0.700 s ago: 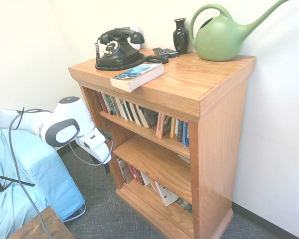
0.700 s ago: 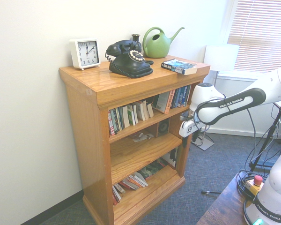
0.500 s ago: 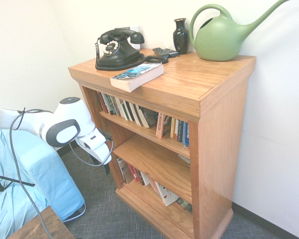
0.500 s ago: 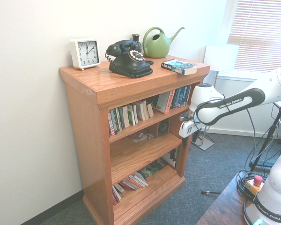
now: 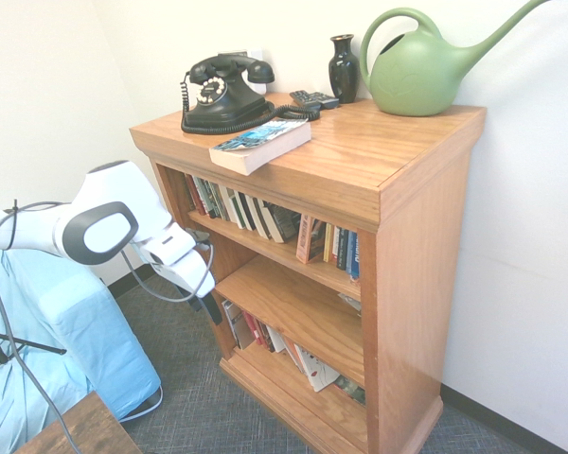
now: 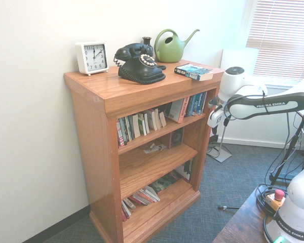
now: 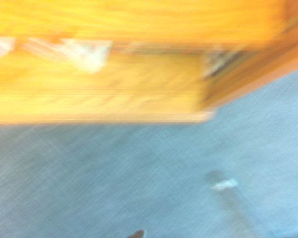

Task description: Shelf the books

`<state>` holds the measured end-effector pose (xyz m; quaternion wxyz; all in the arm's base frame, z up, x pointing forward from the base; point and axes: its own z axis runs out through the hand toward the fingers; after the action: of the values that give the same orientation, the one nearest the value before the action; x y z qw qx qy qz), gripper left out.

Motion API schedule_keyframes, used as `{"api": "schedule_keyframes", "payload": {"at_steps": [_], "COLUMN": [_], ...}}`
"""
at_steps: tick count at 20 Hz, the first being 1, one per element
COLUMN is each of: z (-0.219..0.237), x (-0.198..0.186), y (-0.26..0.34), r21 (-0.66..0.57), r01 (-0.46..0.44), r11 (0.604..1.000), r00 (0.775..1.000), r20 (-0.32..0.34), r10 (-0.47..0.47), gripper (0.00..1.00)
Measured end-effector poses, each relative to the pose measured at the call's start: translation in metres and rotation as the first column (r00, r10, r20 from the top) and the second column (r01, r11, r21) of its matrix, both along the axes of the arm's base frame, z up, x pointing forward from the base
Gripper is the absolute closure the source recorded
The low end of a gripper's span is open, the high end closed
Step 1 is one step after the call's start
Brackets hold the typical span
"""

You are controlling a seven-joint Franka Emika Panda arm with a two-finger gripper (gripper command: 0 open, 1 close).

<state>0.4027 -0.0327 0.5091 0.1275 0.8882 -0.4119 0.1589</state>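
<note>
The thick paperback book point(image 5: 261, 145), with a dark blue-teal cover and cream page edges, lies flat near the front edge of the top of the honey-brown wooden shelf point(image 5: 369, 156). The second exterior view shows the book point(image 6: 193, 71) at the top's right end of the shelf point(image 6: 116, 93). My gripper point(image 5: 211, 308) hangs beside the shelf's outer side, about level with the middle tier and well below the book. It holds nothing that I can see. The wrist view is blurred and shows only the shelf's base point(image 7: 114, 94) and grey carpet.
A black telephone point(image 5: 222, 95), a dark vase point(image 5: 343, 68), a green watering can point(image 5: 421, 71) and a white clock point(image 6: 92, 57) stand on the top. Thin books point(image 5: 246, 210) fill the upper tier, more lean in the bottom one. A blue-covered object point(image 5: 57, 331) sits behind the arm.
The arm has swung upward and away from the shelf's side, and the gripper has moved farther from the bookcase. The book has not moved.
</note>
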Motion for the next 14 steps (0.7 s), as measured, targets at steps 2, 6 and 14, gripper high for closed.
{"api": "schedule_keyframes", "payload": {"at_steps": [2,6,14], "z": [0.050,0.117,0.142], "x": [-0.004,-0.005,0.017], "y": [0.001,-0.003,0.040], "r21": [-0.115,-0.322,-0.586], "r01": [0.011,0.050,0.077], "r11": [0.993,0.945,0.807], "r00": [1.000,0.999,0.987], "r20": [0.027,0.027,-0.070], "r10": [-0.008,-0.044,-0.145], "gripper": [0.00,0.00,0.00]}}
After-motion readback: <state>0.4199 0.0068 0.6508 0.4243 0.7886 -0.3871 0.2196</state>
